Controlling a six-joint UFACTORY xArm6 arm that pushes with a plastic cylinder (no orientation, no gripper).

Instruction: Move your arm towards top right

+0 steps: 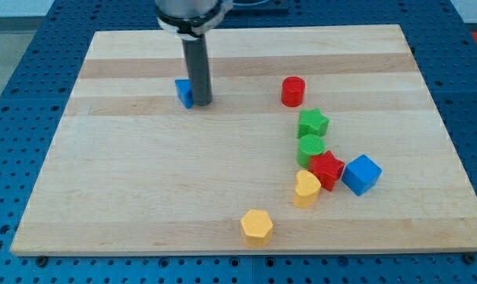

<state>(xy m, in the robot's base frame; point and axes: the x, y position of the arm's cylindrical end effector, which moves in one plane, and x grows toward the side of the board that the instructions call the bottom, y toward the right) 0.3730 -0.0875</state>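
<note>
My tip [202, 103] rests on the wooden board [143, 181] in the upper left part of the view. It stands right against a small blue block [183, 92], which is partly hidden behind the rod on its left. A red cylinder [292, 91] lies well to the tip's right. Below that sit a green star [313, 123], a green round block [311, 147], a red star [326, 169], a blue cube [361, 174] and a yellow heart [306, 188], bunched together. A yellow hexagon [257, 226] lies near the bottom edge.
The board lies on a blue perforated table [17, 87] that shows around all its edges. The arm's grey body [188, 14] enters from the view's top.
</note>
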